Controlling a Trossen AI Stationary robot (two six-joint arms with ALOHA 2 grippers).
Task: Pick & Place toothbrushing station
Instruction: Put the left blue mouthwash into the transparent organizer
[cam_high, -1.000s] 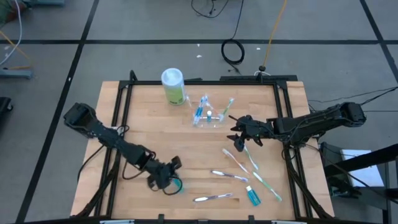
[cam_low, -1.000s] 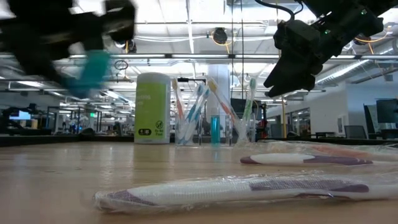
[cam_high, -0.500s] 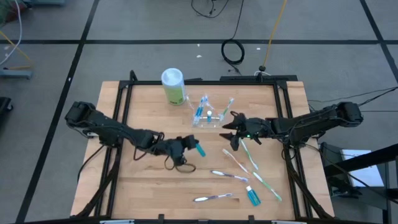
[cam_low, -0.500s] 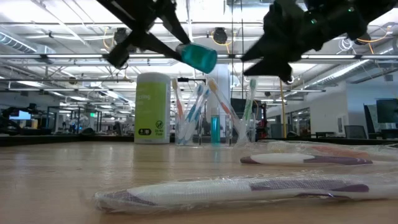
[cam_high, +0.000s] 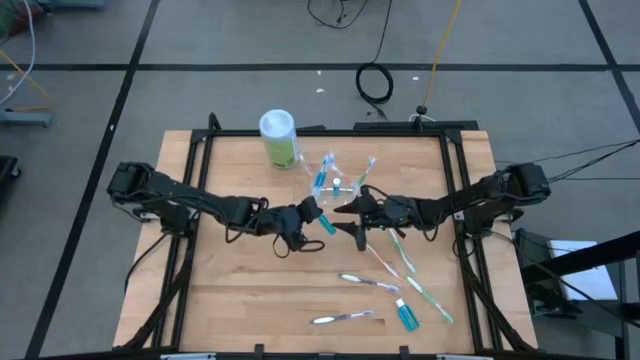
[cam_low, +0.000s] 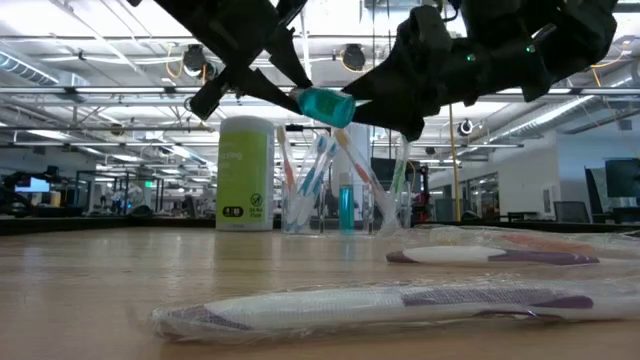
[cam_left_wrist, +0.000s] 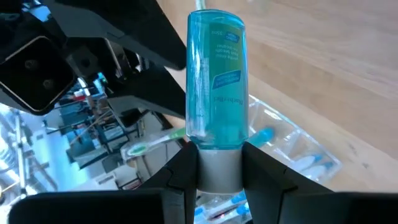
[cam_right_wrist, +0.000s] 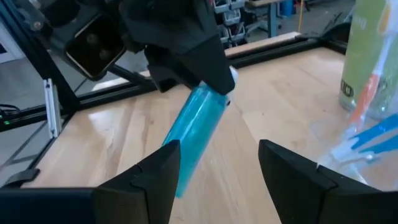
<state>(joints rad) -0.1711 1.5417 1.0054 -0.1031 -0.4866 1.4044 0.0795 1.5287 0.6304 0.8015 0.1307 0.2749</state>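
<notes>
A small blue tube (cam_high: 326, 222) with a white cap is held up over the middle of the table in my left gripper (cam_high: 312, 216), which is shut on it. My right gripper (cam_high: 346, 218) is open and faces it from the table's right. Its two fingers stand close to the tube's flat free end (cam_right_wrist: 186, 168), and I cannot tell whether they touch it. Just beyond, the clear cup (cam_high: 336, 184) stands on its base with several toothbrushes and a blue tube in it. Wrapped toothbrushes (cam_high: 366, 282) and another blue tube (cam_high: 407, 315) lie on the near right of the table. My left gripper pinches the tube's white cap end (cam_left_wrist: 220, 167) between its two fingers, which come from the table's left. The tube is lifted clear of the table and sticks out beyond the fingertips toward my right gripper, its flat end leading.
A green canister with a white lid (cam_high: 279, 138) stands at the far edge, left of the cup. A black frame (cam_high: 190, 180) runs along the table's sides. Bare wood lies at the near left (cam_high: 230, 300).
My left gripper has risen from the table's near left with the blue tube and swung toward the middle and far side, lifting the tube clear. My right gripper has gone toward the table's left until it is close to the tube's free end.
</notes>
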